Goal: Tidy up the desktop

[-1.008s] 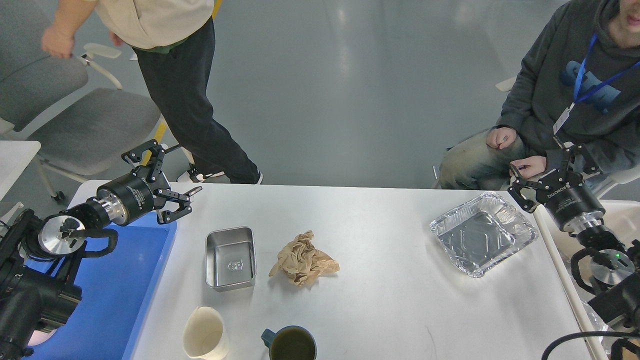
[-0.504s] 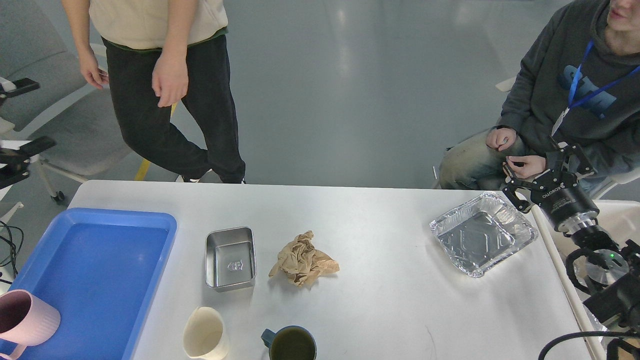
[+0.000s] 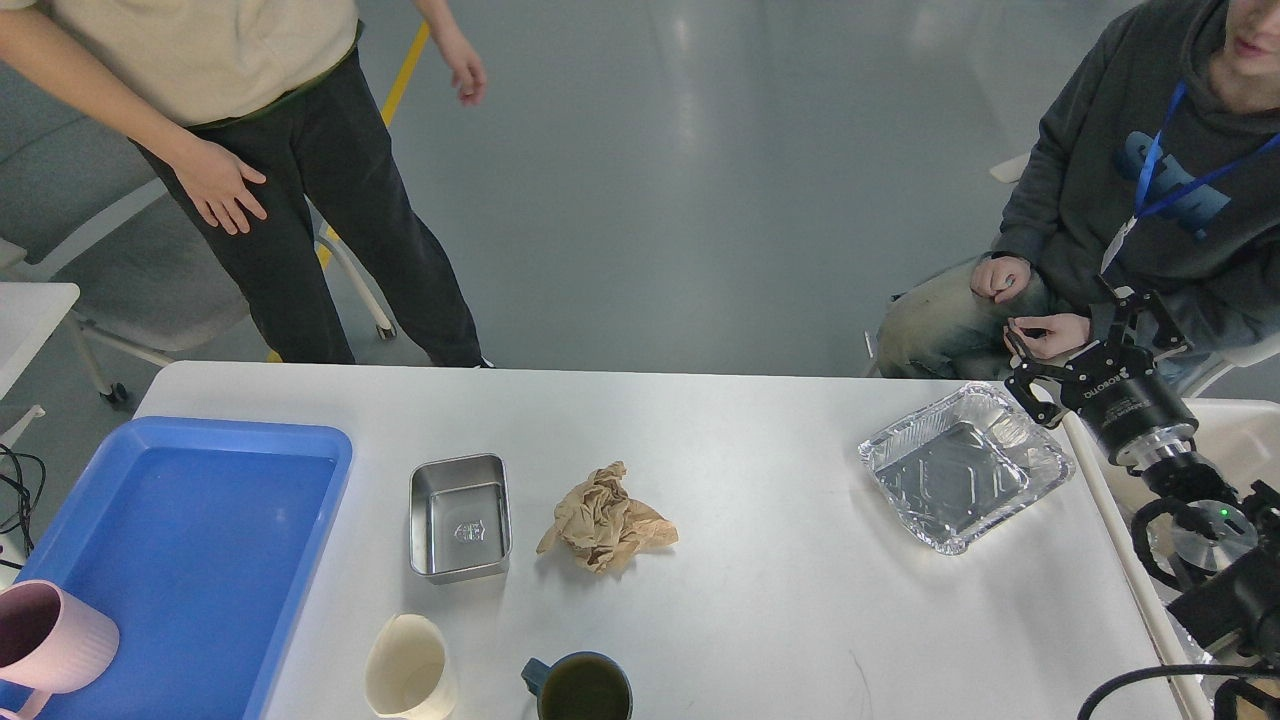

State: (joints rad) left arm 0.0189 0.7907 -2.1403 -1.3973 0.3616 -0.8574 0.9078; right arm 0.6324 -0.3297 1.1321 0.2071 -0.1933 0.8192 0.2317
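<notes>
Right claw [image 3: 1085,350] hovered with fingers apart by the foil tray [image 3: 965,466] at the desk's [image 3: 760,620] far right; the left claw was out of view. Crumpled brown paper [image 3: 605,517] lay mid-desk: likely light and soft, best pinched across its bunched middle.

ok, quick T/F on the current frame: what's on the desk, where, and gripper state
1. The crumpled brown paper lies inside the steel tin. False: it lies on the desktop, beside the tin.
2. The foil tray is empty. True.
3. The pink cup is on the blue tray. True.
4. The right gripper holds the foil tray. False: it is open, holding nothing.
5. The left gripper is over the blue tray. False: not in view.
</notes>
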